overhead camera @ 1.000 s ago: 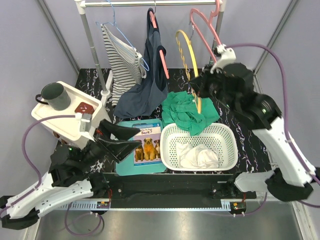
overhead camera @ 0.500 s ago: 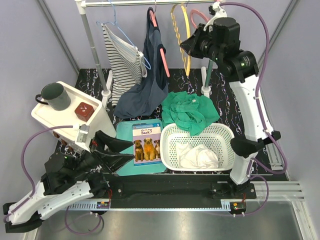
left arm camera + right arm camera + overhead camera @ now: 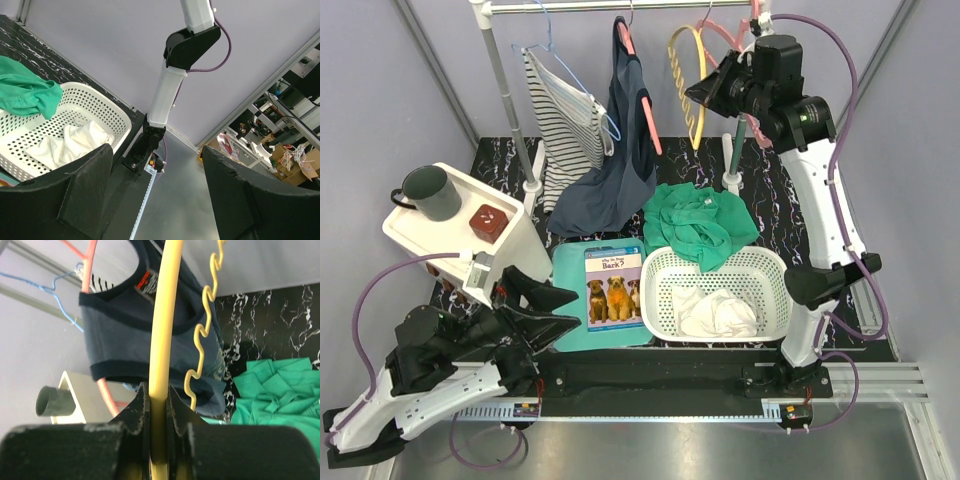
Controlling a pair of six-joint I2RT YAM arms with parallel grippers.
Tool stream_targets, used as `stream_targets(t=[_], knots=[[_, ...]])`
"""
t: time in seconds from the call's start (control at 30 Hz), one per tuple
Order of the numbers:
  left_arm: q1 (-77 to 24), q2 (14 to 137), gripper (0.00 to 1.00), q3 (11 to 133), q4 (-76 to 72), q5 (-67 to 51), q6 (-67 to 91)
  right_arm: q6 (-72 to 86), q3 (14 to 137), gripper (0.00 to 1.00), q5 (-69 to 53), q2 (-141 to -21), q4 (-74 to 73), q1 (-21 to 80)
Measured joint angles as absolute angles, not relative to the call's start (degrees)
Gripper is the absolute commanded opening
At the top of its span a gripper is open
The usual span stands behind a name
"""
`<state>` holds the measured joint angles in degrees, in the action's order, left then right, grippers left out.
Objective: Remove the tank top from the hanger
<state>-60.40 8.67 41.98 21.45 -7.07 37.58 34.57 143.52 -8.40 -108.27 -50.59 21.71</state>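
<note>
High at the back right of the table, the right hand is pinched narrow on the rim of a bare yellow hanger, held up just below the clothes rail. The right wrist view shows the two fingers pressed against either side of the smooth yellow bar, with the hanger's wavy yellow strand beside it. Whether the hook sits on the rail cannot be told.

The green tank top is off that hanger. It lies crumpled on the black marbled table below the right hand, its near edge draped over the back rim of the white basket. A white cloth lies inside the basket.

A navy tank top hangs from the rail on a red hanger, and to its left a striped top hangs on a blue wire hanger.

High at the near left, the left hand stands wide and holds nothing; the left wrist view shows its fingers well apart with the basket beyond them. A children's book with dogs on the cover lies beside the basket, and a dark mug stands on a white stand at the left.
</note>
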Motion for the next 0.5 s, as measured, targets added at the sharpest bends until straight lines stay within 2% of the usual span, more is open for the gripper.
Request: stream_targets(t=[0.07, 0.1, 0.13, 0.17, 0.27, 0.33, 0.37, 0.5], knots=[[-60.4, 8.7, 0.76, 42.9, 22.8, -7.0, 37.6, 35.0, 142.1, 0.02, -9.7, -108.3, -48.6, 20.7], [-60.4, 8.7, 0.76, 43.7, 23.9, -7.0, 37.5, 35.4, 141.4, 0.09, -10.5, -108.2, -47.5, 20.0], [-60.4, 8.7, 0.77, 44.3, 24.5, -7.0, 37.5, 35.5, 141.3, 0.2, -10.7, -108.2, -47.4, 19.7], [-60.4, 8.7, 0.77, 45.2, 25.3, -6.9, 37.4, 35.5, 140.7, 0.41, -11.0, -108.0, -46.7, 19.3], [-60.4, 8.7, 0.77, 46.8, 26.6, -6.8, 37.3, 35.4, 138.5, 0.66, -11.7, -106.8, -46.4, 19.0], [-60.4, 8.7, 0.77, 47.4, 27.4, -6.8, 37.3, 35.0, 136.1, 0.75, -11.7, -105.4, -46.2, 19.1], [-60.4, 8.7, 0.77, 47.5, 27.8, -6.9, 37.3, 34.7, 134.2, 0.84, -11.7, -104.2, -46.2, 19.1], [-60.4, 8.7, 0.77, 47.5, 29.2, -6.9, 37.4, 32.9, 123.8, 1.0, -11.5, -96.6, -46.5, 19.2]])
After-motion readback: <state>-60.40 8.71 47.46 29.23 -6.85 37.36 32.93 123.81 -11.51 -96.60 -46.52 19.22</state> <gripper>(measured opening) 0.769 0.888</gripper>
